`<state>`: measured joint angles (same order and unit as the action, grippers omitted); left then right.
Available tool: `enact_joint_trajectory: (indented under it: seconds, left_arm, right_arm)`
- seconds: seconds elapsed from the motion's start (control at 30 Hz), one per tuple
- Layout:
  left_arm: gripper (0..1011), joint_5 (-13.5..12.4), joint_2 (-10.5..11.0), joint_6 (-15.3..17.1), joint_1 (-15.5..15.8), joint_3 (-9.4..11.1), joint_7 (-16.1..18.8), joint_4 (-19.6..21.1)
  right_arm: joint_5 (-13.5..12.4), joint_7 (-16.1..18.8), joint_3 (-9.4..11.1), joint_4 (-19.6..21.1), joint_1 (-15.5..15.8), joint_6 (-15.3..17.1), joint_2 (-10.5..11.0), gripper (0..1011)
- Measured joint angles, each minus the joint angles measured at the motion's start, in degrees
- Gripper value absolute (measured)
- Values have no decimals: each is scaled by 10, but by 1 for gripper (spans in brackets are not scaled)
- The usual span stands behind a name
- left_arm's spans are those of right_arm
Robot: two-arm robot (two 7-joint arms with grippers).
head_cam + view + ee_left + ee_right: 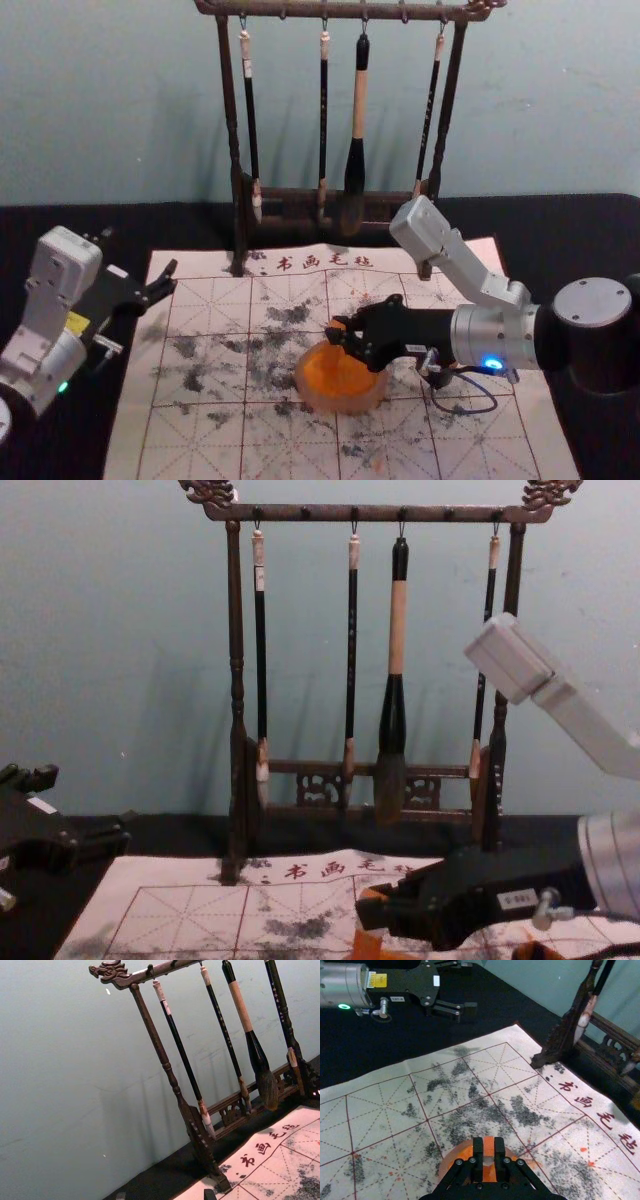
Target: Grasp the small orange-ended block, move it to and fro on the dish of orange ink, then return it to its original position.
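My right gripper (pixel 343 334) is over the far part of the round dish of orange ink (pixel 340 385) on the felt mat. In the right wrist view, the right gripper (pixel 489 1152) is shut on the orange-ended block (pixel 488 1146), held between its two black fingers, with the dish (pixel 451 1156) below and around it. The chest view has the block's orange (pixel 368 944) under the fingertips. Whether the block touches the ink I cannot tell. My left gripper (pixel 140 268) is parked, open, at the mat's far left corner.
A dark wooden rack (pixel 232 120) with several hanging brushes (pixel 357 140) stands at the mat's far edge. The mat (pixel 210 440) has grid lines and black ink stains. A cable (pixel 465 411) hangs beneath the right wrist.
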<state>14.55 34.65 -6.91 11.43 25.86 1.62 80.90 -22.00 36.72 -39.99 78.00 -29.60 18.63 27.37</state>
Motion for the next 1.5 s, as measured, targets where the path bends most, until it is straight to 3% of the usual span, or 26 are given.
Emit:
enact_joint_trajectory:
  seconds: [0.77, 1.5]
  left_arm:
    - [1010, 0, 0, 0, 0, 0, 0, 0]
    - [1010, 0, 0, 0, 0, 0, 0, 0]
  right_arm:
    - [0, -8, 14, 16, 11, 1, 13, 70]
    - [-39, -42, 55, 107, 39, 27, 45, 70]
